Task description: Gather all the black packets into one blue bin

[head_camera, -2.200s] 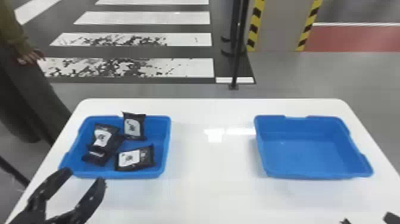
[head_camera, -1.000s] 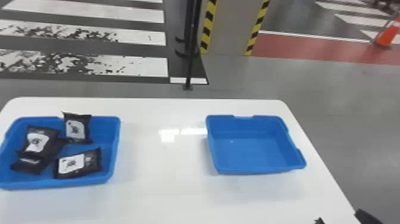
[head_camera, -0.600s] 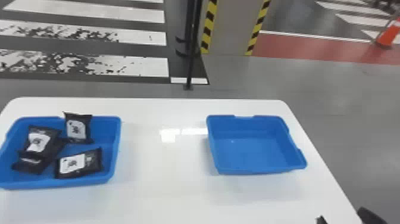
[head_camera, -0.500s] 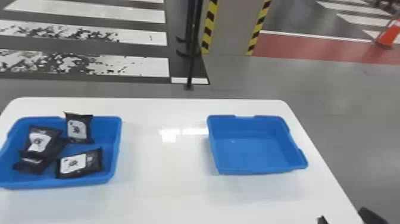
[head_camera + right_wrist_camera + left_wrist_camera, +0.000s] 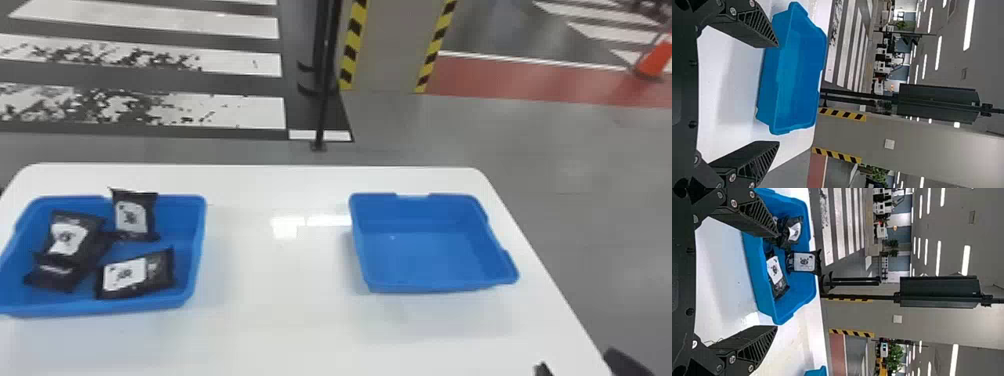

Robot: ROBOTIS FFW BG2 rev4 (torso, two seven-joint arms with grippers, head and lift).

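At the front right corner in the head view is my right gripper (image 5: 585, 362), only its fingertips showing. The right wrist view has the right gripper (image 5: 778, 94) open and holding nothing, with the right bin (image 5: 801, 74) beyond it. My left gripper (image 5: 777, 280) stands open in the left wrist view, in front of the left bin (image 5: 807, 291). Several black packets with white labels, such as one packet (image 5: 135, 215) leaning on the back wall and another packet (image 5: 135, 275) near the front, lie in the left bin (image 5: 192, 260). The right bin (image 5: 430, 255) is bare inside.
Both bins stand on a white table (image 5: 280, 325), a wide gap between them. Behind the table is a thin black post (image 5: 324, 100). An orange cone (image 5: 655, 60) stands on the floor far off at right.
The head view has swung rightward, so bins and table sit farther left in it. The left gripper has left the head view. Packets lie as before in the left bin.
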